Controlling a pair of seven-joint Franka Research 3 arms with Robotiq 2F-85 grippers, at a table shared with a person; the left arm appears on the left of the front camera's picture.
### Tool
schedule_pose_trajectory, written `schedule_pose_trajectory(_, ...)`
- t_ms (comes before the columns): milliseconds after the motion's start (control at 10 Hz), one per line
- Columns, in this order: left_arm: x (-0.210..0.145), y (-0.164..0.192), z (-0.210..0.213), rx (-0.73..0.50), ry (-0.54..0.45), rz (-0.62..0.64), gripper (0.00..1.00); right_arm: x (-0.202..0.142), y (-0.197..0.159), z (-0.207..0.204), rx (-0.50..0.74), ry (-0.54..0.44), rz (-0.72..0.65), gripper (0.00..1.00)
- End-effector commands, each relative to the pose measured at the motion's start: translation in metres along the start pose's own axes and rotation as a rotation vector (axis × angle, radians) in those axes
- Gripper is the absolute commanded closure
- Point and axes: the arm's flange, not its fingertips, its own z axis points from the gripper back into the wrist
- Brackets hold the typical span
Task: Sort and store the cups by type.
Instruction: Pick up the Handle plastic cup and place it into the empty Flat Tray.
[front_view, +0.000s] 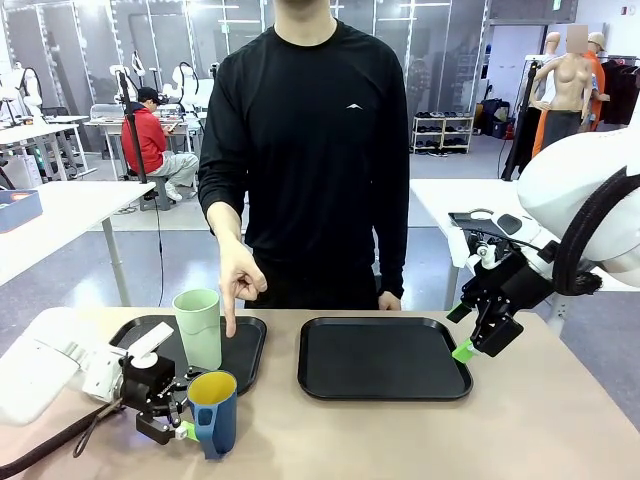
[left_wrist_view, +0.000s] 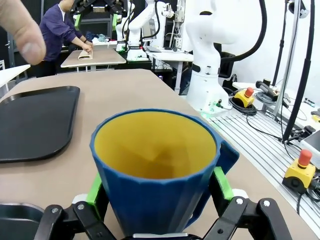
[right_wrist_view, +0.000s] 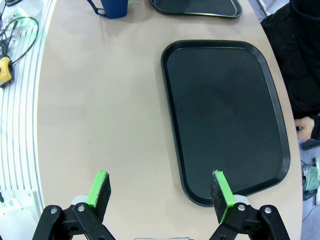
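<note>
The mug (front_view: 213, 412) is dark blue outside and matte yellow inside, with faceted walls that taper downward and a handle on one side; it stands on the bare tan table (front_view: 400, 440) at lower left of the front view, just off the near edge of the left tray (front_view: 250, 345). My left gripper (front_view: 187, 415) has its jaws spread wide to either side of the mug; in the left wrist view the green pads (left_wrist_view: 223, 182) sit beside the blue wall, and I cannot tell whether they touch it. The tumbler (front_view: 199, 328) is pale mint green, smooth, handleless and tapered, and stands upright on the left tray, behind the mug. The person's hand (front_view: 237, 283) hangs over that tray, one finger pointing down just beside the tumbler. Both trays are black, flat, rounded at the corners and low-rimmed. The right tray (front_view: 385, 357) at the centre of the front view carries nothing, and a strip of bare table separates the two trays. My right gripper (front_view: 480, 340) hovers above the right edge of that tray, jaws wide apart and holding nothing; in the right wrist view its pads (right_wrist_view: 98, 187) straddle the tray's near corner, with open tabletop stretching up to the mug at the upper left.
</note>
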Motion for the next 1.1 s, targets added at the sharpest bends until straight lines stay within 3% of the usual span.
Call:
schedule_pose_trajectory(0, -0.0055, 0.0066, -0.0032, -0.024, -0.020, -0.046, 0.00, 0.0000, 0.0026, 0.0011, -0.004, 0.009, -0.003, 0.00)
schedule_pose_trajectory(400, -0.0093, 0.0059, -0.0044, -0.027, -0.049, -0.055, 0.00, 0.0000, 0.0026, 0.0011, -0.004, 0.009, -0.003, 0.00)
schedule_pose_trajectory(500, -0.0106, 0.0054, -0.0044, -0.037, -0.059, -0.058, 0.19, 0.0000, 0.0026, 0.0011, -0.004, 0.009, -0.003, 0.00)
schedule_pose_trajectory(600, -0.0111, 0.0064, -0.0067, -0.053, -0.061, -0.047, 0.20, 0.0000, 0.0026, 0.0011, -0.004, 0.009, -0.003, 0.00)
schedule_pose_trajectory(700, -0.0124, 0.0064, -0.0077, -0.055, -0.059, -0.038, 0.39, 0.0000, 0.0026, 0.0011, -0.004, 0.009, -0.003, 0.00)
schedule_pose_trajectory(800, -0.0139, 0.0058, -0.0082, -0.064, -0.059, -0.030, 0.24, 0.0000, 0.0026, 0.0011, -0.004, 0.009, -0.003, 0.00)
schedule_pose_trajectory(900, -0.0145, 0.0059, -0.0082, -0.066, -0.062, -0.023, 0.59, 0.0000, 0.0026, 0.0011, -0.004, 0.009, -0.003, 0.00)
schedule_pose_trajectory(1000, -0.0130, 0.0072, -0.0109, -0.062, -0.058, -0.023, 0.43, 0.0000, 0.0026, 0.0011, -0.004, 0.009, -0.003, 0.00)
